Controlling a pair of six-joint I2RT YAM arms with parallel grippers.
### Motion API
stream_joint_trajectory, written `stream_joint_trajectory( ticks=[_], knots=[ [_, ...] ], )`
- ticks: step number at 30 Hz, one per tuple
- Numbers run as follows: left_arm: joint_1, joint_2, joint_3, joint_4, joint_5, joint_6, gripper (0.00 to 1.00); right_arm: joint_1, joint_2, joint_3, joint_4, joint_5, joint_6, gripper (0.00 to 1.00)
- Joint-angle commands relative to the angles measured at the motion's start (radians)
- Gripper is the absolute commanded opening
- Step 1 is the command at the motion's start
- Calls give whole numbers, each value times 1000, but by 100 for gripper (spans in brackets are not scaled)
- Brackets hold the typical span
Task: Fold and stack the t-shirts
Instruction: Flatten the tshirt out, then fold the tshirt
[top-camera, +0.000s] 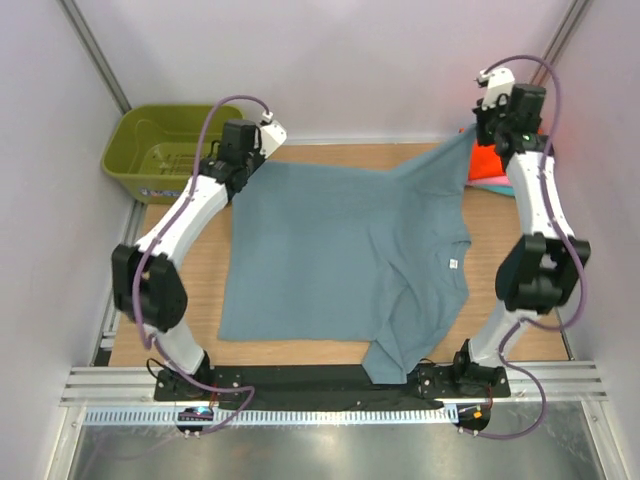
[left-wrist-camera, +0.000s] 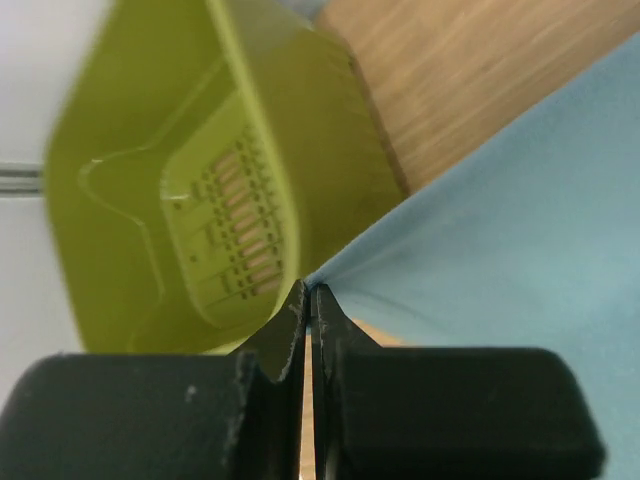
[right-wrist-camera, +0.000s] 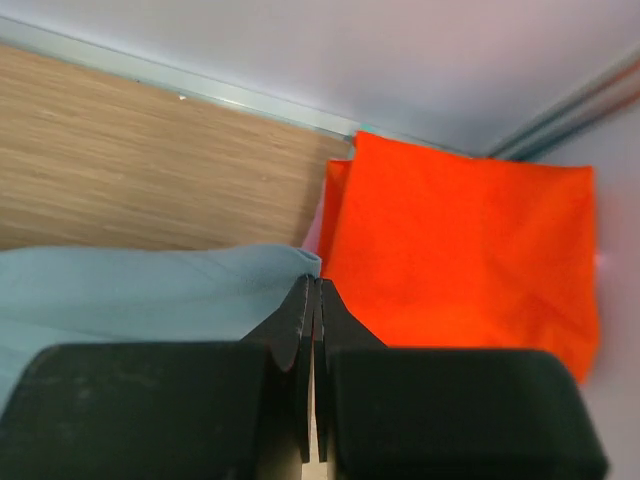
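The blue-grey t-shirt (top-camera: 330, 250) is held up spread over the wooden table (top-camera: 195, 290). The left gripper (left-wrist-camera: 310, 292) is clamped on its far-left corner near the olive basket (left-wrist-camera: 180, 150). The right gripper (right-wrist-camera: 315, 285) pinches its far-right corner beside the folded orange t-shirt (right-wrist-camera: 470, 240).

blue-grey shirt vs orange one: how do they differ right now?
Pose: the blue-grey t-shirt is held up spread open over the table; the orange t-shirt sits folded at the far right.
Size: the blue-grey t-shirt covers far more area than the orange t-shirt.
Grip: the left pincer and right pincer each pinch a far corner of the blue-grey t-shirt; neither holds the orange t-shirt.
Shared: both are plain cloth.
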Motion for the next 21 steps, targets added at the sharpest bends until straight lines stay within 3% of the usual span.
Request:
stream_joint_trajectory(
  ticks=[1, 3, 9, 21],
  knots=[
    [50, 105, 94, 107, 19, -24, 0, 34, 186, 227, 14, 39, -50, 1],
    [62, 208, 139, 105, 20, -24, 0, 53, 275, 367, -41, 46, -53, 1],
    [70, 373, 223, 94, 4, -32, 0, 88, 478, 463, -52, 105, -59, 1],
    [92, 465, 268, 87, -13, -85, 0, 114, 492, 404, -62, 140, -39, 1]
  ],
)
